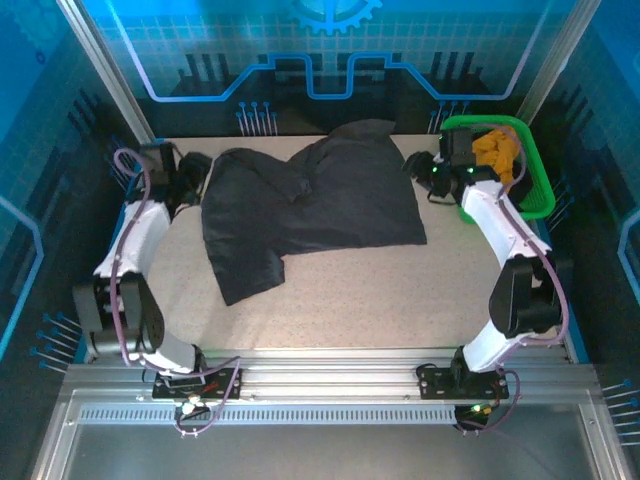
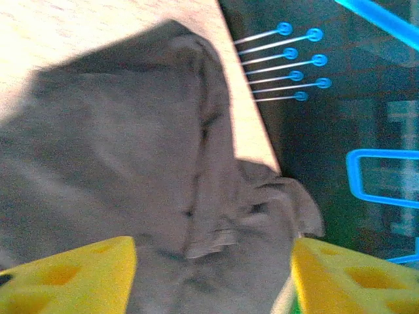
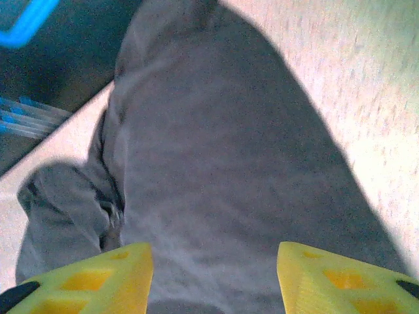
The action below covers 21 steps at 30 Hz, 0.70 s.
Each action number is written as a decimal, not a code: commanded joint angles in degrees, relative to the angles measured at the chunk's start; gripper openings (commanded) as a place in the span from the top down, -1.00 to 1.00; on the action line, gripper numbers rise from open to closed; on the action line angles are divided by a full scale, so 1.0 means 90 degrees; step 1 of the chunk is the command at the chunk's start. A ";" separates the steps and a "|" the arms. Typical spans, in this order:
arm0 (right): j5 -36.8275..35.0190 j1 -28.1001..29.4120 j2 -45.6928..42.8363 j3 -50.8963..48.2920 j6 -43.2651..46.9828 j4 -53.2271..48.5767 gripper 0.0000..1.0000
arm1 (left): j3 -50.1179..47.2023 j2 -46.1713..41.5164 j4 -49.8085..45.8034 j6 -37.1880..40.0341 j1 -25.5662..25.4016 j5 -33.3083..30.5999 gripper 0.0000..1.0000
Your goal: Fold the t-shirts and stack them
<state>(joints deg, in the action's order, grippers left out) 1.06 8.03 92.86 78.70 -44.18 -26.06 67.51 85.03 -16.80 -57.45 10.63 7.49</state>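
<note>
Black t-shirt [image 1: 320, 200] lies rumpled and unfolded across the far half of the table [image 1: 400, 290]. Its top bunches up against the table's far edge, and one loose flap trails toward the table's near-left part. The orange t-shirt [image 1: 495, 148] sits wadded in the green basket [image 1: 540, 190], which stands at the table's far-right corner.

Your left pincer [image 1: 192, 172] hangs at the table's far-left side, just beside the black shirt's left edge. Seen from the left wrist, its yellow fingers [image 2: 72, 278] stand well spread, with dark cloth lying under the gap and nothing pinched between them. A wrinkled fold there reaches just past the table's edge.

Your right pincer [image 1: 420, 168] hangs toward the table's far-right side, at the black shirt's right edge and just beside the basket. From the right wrist you see its yellow fingers [image 3: 340, 278] spread apart too. The cloth lies smooth on the table beneath them, with nothing gripped.
</note>
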 commanded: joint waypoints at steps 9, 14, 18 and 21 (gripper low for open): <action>0.0129 0.0568 0.0247 -0.0946 0.0013 -0.0331 -0.03 | -0.1013 0.1269 -0.0871 0.0942 0.0887 0.0519 0.33; 0.0181 0.0383 0.0829 -0.0863 0.0103 -0.0689 0.02 | -0.1068 0.1752 -0.0471 0.0998 0.0879 0.0905 0.31; -0.0247 0.0257 0.1176 -0.0684 0.0024 -0.1286 0.09 | -0.1047 0.2016 -0.0440 0.1059 0.0805 0.1102 0.37; -0.0782 0.0177 0.1274 -0.0623 0.0014 -0.1555 0.10 | -0.1036 0.2002 -0.0427 0.1058 0.0697 0.1112 0.38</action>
<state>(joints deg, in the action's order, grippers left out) -1.13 10.68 103.44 70.70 -44.12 -34.54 57.87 102.87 -20.71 -49.28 18.13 14.79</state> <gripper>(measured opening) 0.450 0.312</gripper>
